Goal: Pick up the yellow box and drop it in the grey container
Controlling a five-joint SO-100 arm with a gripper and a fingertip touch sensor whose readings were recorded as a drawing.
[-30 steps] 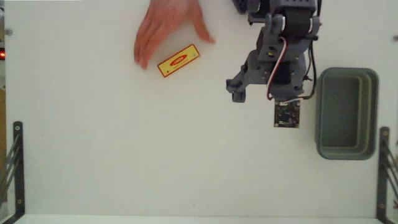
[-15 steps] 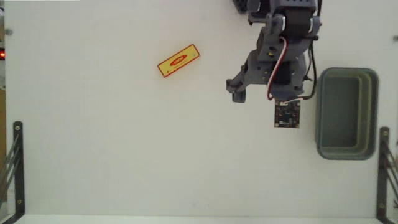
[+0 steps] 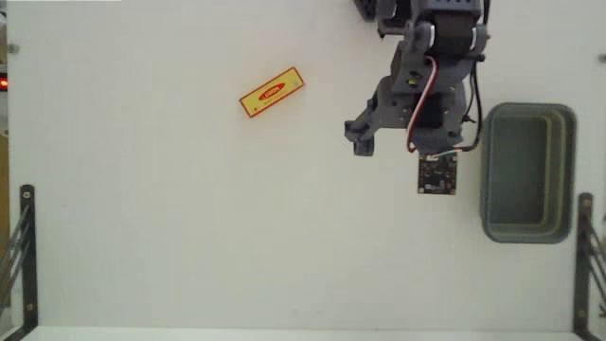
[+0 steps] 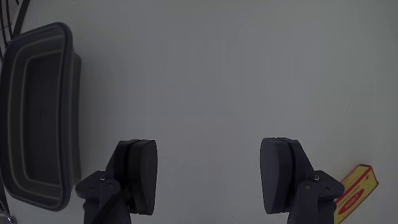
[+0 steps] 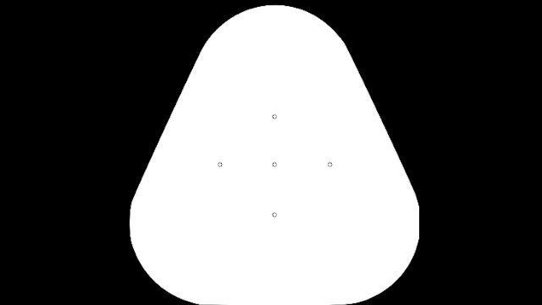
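Observation:
The yellow box (image 3: 272, 92) with its red oval label lies flat and slanted on the white table, upper left of centre in the fixed view. In the wrist view only its end shows, at the bottom right corner (image 4: 353, 193). The grey container (image 3: 528, 110) stands at the right edge of the fixed view, nothing visible inside, and appears at the left in the wrist view (image 4: 69, 124). My arm (image 3: 426, 76) hangs between the two, closer to the container. My gripper (image 4: 210, 171) is open, fingers wide apart over bare table, with nothing between them.
Black metal brackets stand at the table's left edge (image 3: 26, 256) and right edge (image 3: 582, 256) in the fixed view. The white tabletop (image 3: 237, 227) spreads below the box and arm.
A hand that rested by the yellow box a second ago has left the view. The box and the arm have stayed where they were.

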